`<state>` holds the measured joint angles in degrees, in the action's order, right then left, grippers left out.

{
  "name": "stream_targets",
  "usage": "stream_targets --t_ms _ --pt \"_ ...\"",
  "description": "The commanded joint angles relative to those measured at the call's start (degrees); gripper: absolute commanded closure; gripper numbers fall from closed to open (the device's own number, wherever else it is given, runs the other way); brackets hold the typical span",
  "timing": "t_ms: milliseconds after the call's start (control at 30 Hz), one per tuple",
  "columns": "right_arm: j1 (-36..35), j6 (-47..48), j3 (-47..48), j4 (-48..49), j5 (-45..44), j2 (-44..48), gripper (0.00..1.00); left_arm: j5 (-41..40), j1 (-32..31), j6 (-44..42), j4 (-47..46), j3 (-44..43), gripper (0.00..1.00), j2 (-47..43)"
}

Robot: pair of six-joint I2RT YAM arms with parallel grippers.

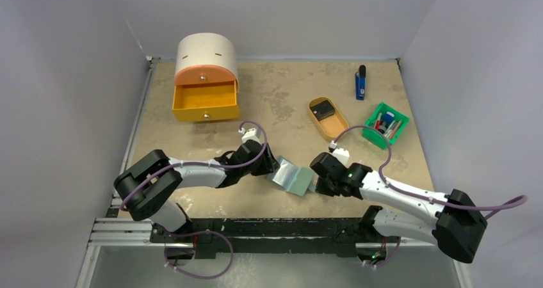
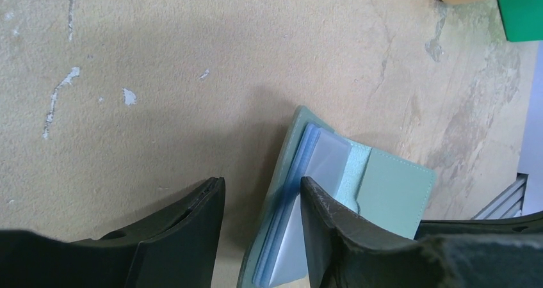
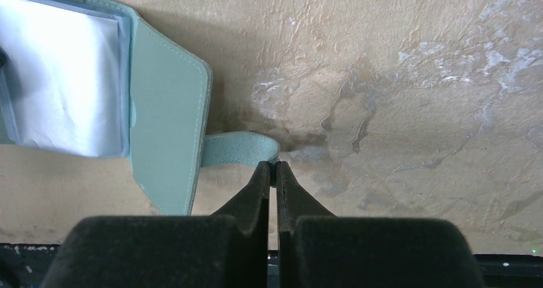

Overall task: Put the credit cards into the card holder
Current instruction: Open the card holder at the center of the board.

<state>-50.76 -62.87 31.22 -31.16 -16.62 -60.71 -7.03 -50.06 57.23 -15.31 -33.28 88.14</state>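
The card holder (image 1: 293, 178) lies splayed between the pincers, the left gripper (image 2: 262, 184) with jaws apart astride its raised cover and the right gripper (image 3: 273, 168) shut against the snap tab (image 3: 240, 148), where a slip could let it fold shut, a black credit card (image 1: 324, 111) sitting in the tan tray (image 1: 336, 129) beyond.
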Motion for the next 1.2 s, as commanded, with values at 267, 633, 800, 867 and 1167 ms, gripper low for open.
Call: stream_targets --t_ms 267,633,800,867,1167 --pt "-0.04 -3.69 -3.26 1.45 0.01 -0.75 1.0 12.09 -0.3 1.01 -10.22 3.85 0.55 -0.93" --pt "-0.04 -2.29 -1.87 1.08 -0.16 2.17 0.92 11.0 -0.3 1.99 -9.17 4.51 1.0 -6.14" --pt "-0.05 0.44 2.97 -1.98 -0.79 6.01 0.52 4.92 -0.37 2.16 -0.97 4.14 1.0 -12.17" --pt "-0.1 2.84 5.6 -2.24 -0.82 7.19 0.48 2.85 -0.55 2.31 1.49 4.07 1.0 -14.17" --pt "-0.11 10.8 13.46 11.24 7.44 6.49 0.51 -10.25 -3.88 4.37 12.71 1.2 1.0 -16.61"
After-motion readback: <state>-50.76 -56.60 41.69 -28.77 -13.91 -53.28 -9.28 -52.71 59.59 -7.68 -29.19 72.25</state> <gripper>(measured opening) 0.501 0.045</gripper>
